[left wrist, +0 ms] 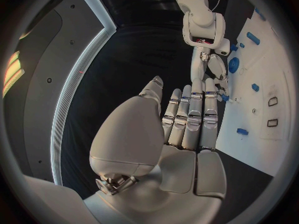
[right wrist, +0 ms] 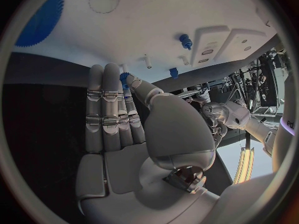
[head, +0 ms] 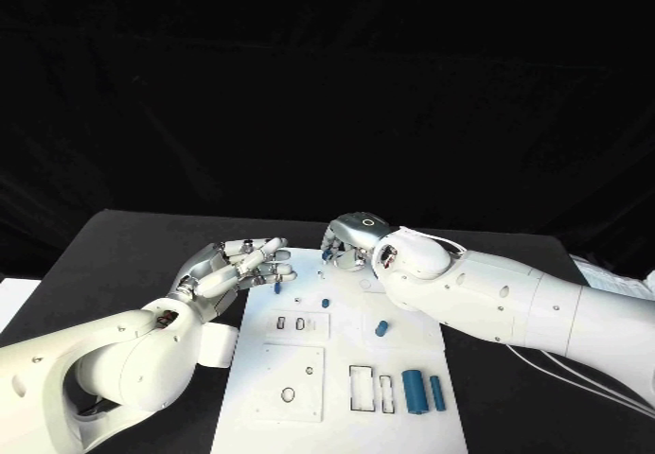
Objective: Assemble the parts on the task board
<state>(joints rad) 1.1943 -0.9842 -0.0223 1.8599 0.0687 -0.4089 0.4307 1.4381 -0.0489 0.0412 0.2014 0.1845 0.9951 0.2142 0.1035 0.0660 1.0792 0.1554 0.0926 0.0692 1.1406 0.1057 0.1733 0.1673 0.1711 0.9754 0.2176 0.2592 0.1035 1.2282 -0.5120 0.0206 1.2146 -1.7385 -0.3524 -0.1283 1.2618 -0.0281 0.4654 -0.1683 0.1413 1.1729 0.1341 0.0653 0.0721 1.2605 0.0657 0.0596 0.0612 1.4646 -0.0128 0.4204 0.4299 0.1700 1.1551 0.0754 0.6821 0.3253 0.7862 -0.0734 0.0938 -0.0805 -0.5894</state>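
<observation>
Both hands are up at the far end of the board point(head: 342, 378), around twelve o'clock from its middle. The right hand point(head: 358, 242) has a small blue part point(right wrist: 125, 77) nipped between thumb and fingertips, so it is gripping. The left hand point(head: 239, 270) hovers above the board's ten o'clock corner, fingers stretched out together; a speck of blue shows at its tips, but that is a piece lying on the board below, and the hand is empty.

Several pieces wait elsewhere: two blue bars point(head: 422, 391) at five o'clock beside a rectangular slot point(head: 361, 388), and a loose piece point(head: 382, 328) near the middle.

I'd judge this an early fitting step, the small part being carried to its seat. Next it needs lining up over the right peg and pressing straight down.
</observation>
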